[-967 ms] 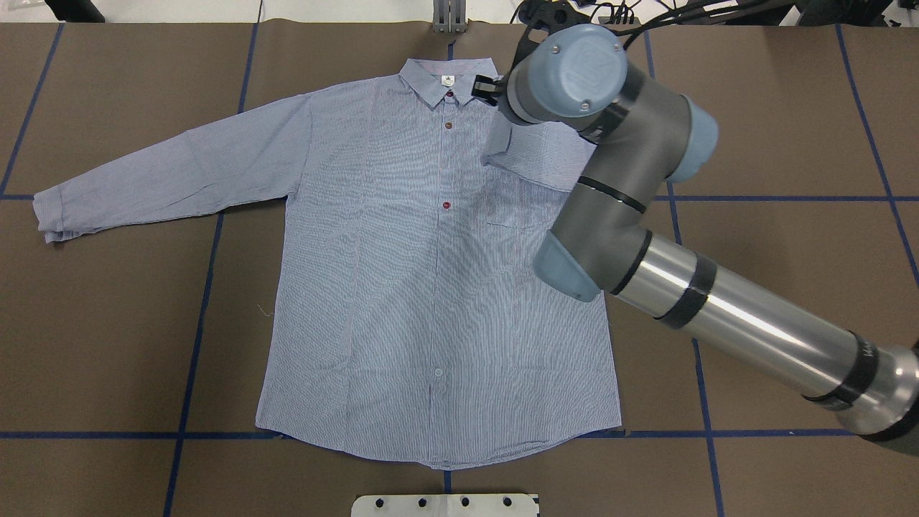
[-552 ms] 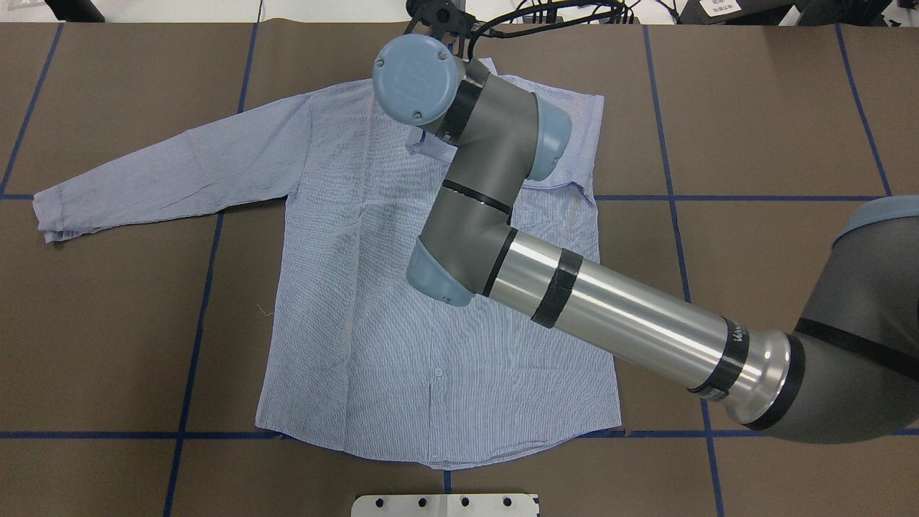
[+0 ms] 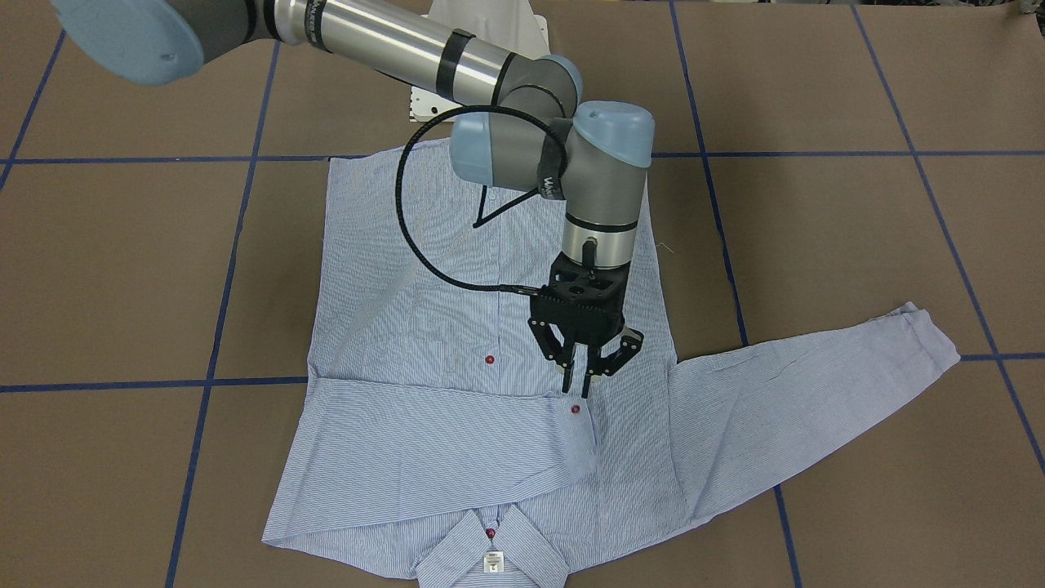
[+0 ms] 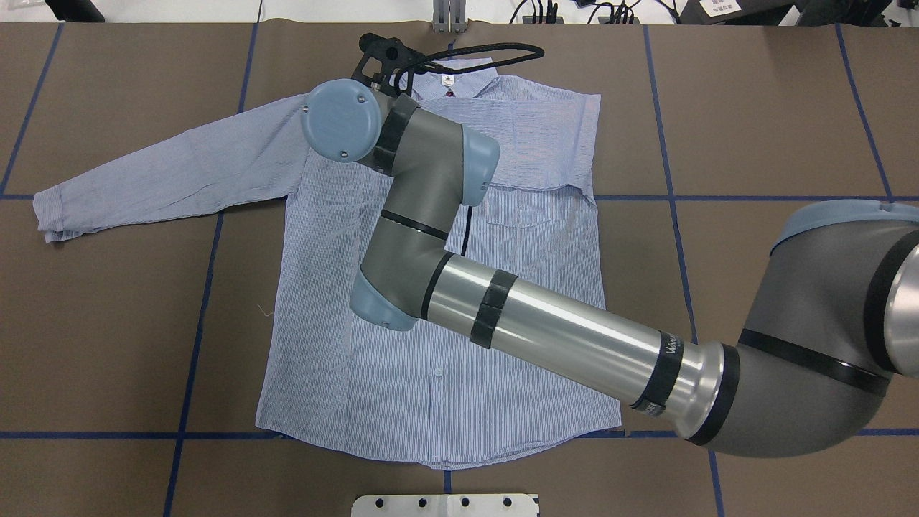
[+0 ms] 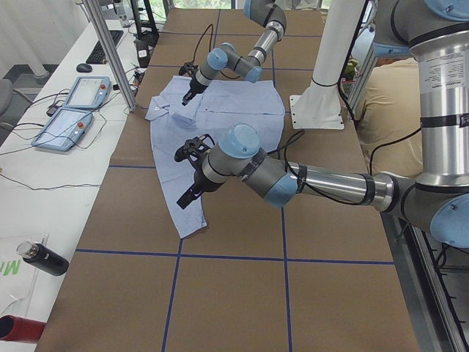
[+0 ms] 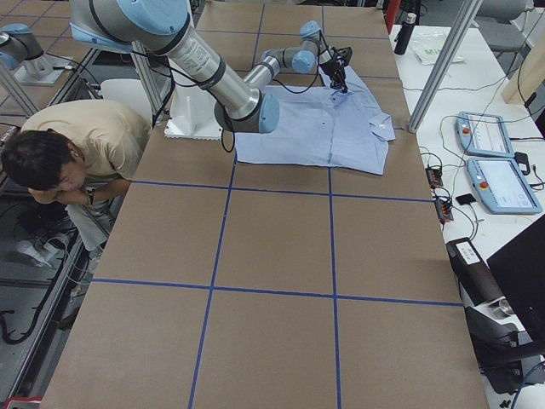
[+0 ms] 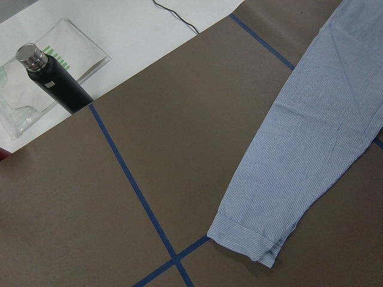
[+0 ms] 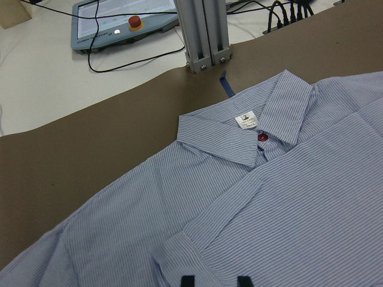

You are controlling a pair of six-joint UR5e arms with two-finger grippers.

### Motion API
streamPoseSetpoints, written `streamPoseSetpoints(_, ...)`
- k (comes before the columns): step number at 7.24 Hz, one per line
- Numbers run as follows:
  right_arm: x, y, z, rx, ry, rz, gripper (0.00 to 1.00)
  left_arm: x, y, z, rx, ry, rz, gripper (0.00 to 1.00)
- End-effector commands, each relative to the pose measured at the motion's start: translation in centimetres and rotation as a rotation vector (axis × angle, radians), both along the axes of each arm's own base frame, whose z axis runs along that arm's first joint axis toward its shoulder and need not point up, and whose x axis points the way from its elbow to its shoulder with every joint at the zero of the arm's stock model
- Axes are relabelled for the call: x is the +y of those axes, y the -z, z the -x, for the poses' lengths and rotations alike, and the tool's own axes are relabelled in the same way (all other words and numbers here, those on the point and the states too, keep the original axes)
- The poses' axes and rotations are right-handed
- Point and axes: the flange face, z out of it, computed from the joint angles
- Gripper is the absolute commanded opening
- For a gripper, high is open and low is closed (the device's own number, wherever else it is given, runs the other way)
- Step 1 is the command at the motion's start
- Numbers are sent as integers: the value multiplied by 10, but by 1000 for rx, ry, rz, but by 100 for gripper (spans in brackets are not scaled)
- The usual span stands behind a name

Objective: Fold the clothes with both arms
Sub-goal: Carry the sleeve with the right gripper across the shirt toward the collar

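The light blue striped shirt (image 4: 431, 337) lies flat, buttons up, collar (image 8: 239, 140) at the far edge. Its left sleeve (image 3: 433, 449) is folded across the chest; its right sleeve (image 4: 165, 176) is stretched out, cuff (image 7: 245, 239) flat on the table. My right gripper (image 3: 585, 377) is open and empty, just above the folded sleeve's cuff end near the button line; its fingertips (image 8: 187, 280) stand apart. My left gripper (image 5: 192, 172) shows only in the exterior left view, over the right sleeve; I cannot tell whether it is open or shut.
Blue tape lines cross the brown table cover. An aluminium post (image 8: 203, 36) and control tablets (image 8: 119, 24) stand beyond the collar. A black bottle (image 7: 54, 78) lies off the table's left end. The white pedestal base (image 4: 445, 505) is at the near edge. A person (image 6: 60, 145) crouches beside the robot.
My right arm has swept to the left across the shirt with the left sleeve's cuff. The sleeve now lies folded over the chest and the gripper stands open above it.
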Motion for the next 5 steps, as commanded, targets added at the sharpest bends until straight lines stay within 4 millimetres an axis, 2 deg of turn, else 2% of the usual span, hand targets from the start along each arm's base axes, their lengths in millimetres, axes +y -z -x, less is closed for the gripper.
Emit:
streamPoseSetpoints(1,-1,30,6,-13,-7,46,99,0,-1,-1,1,0,5,100)
streamPoseSetpoints(2,-2,38,1,-21,34,66,100,-1,-5,-1,4,4,15,100)
streamPoseSetpoints(3,-12,43,-29,4,100,106,100,-6,-6,-1,5,6,9,100)
streamPoseSetpoints(4,-12,39,-69,24,165,102,100,-9,-18,-2,1,5,-36,100)
streamPoseSetpoints(5,-11,9,-110,19,223,79,100,-12,-53,-4,4,0,-60,100)
